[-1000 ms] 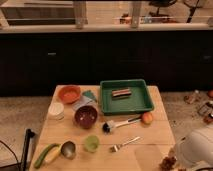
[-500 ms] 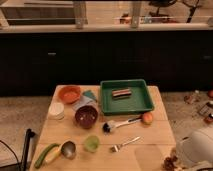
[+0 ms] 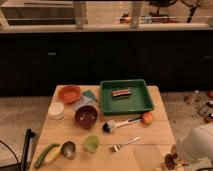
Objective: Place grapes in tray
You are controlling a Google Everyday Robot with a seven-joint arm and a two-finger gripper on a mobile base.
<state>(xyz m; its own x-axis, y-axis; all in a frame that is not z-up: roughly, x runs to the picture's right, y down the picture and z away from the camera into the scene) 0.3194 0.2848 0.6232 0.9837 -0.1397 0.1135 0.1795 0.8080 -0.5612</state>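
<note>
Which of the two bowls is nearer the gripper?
The maroon bowl; the orange bowl lies farther back and left. The gripper is low at the right, by the front right corner of the table.

The pale wooden counter (image 3: 150, 134) carries the green tray (image 3: 137, 104) at its far right corner. An orange bowl (image 3: 69, 93) sits by the far left corner, with a teal cloth (image 3: 89, 96) just beside it. Along the left edge stands a white tub (image 3: 56, 110), near a maroon bowl (image 3: 86, 116). A brush (image 3: 120, 123) and an orange fruit (image 3: 146, 118) lie just in front of the tray. Toward the near edge are a fork (image 3: 123, 144), a green cup (image 3: 91, 143), a metal scoop (image 3: 68, 149) and a green-yellow vegetable (image 3: 46, 155). The tool (image 3: 172, 159) is at the near right corner.
</note>
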